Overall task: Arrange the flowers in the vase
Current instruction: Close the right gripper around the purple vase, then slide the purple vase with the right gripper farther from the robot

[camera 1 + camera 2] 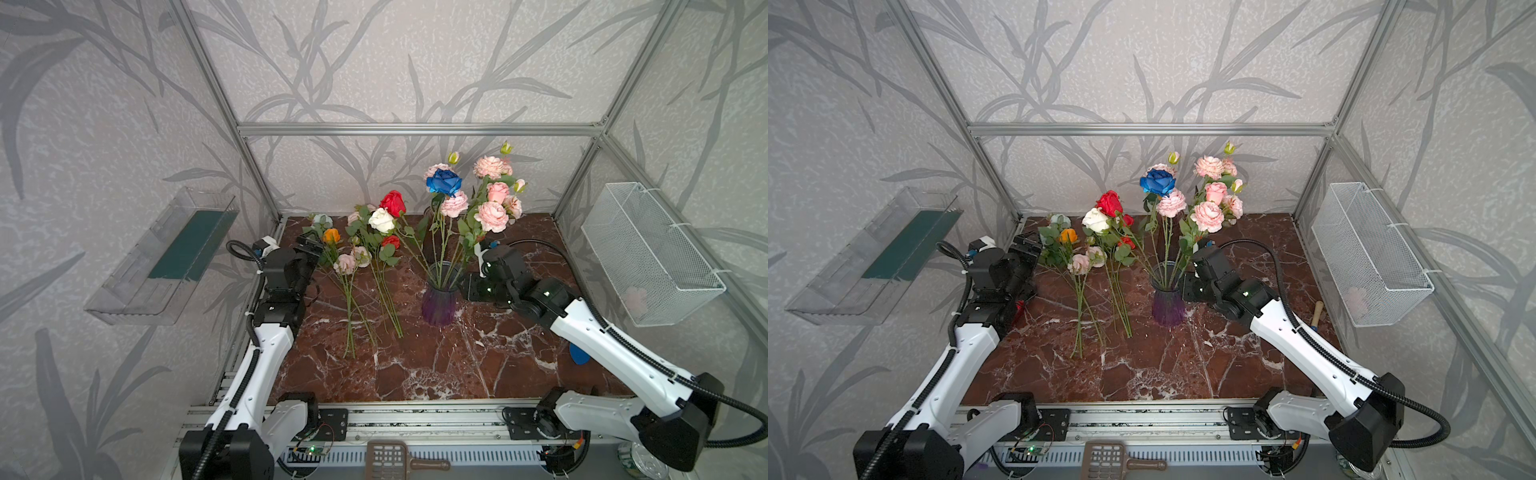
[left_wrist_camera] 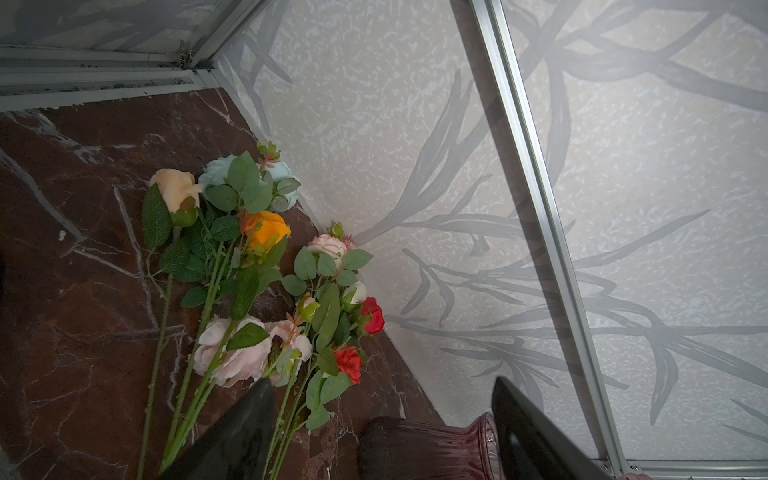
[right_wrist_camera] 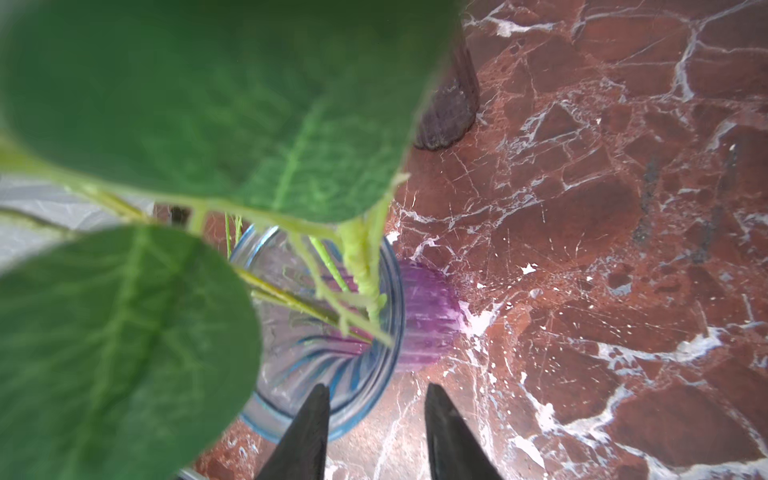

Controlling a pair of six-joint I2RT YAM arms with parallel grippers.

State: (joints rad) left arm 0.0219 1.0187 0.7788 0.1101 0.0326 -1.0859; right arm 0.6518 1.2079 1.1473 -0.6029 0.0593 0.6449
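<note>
left arm (image 1: 272,345): far-left of the bench (image 1: 415,374); left jaws spread wide, released, nothing between them.
loose flowers (image 1: 345,262): flat on the bench, just right of the left jaws; two bunches side by side.
long axis: near to far; blooms at the far end, level with the left jaws, bare stem ends pointing near.
nearer arm: left. The bare stems lie nearer than its jaws, so the reach likely comes near and right.
look: orange rose (image 1: 331,235), pale blue (image 2: 210,170), peach (image 2: 176,189), ruffled pale pink (image 2: 249,361), small red (image 2: 372,316); thin green stems, broad overlapping leaves — may snag.
vase (image 1: 439,305): purple ribbed base, clear neck, upright, right of the loose bunches.
flowers in vase: white (image 1: 381,220), red (image 1: 392,202) and dark blue (image 1: 444,181) roses, pink blooms (image 1: 491,216); stems fanned from the mouth.
right arm (image 1: 602,345): right jaws just right of the vase rim, partly apart — grasping nothing visible.
</note>
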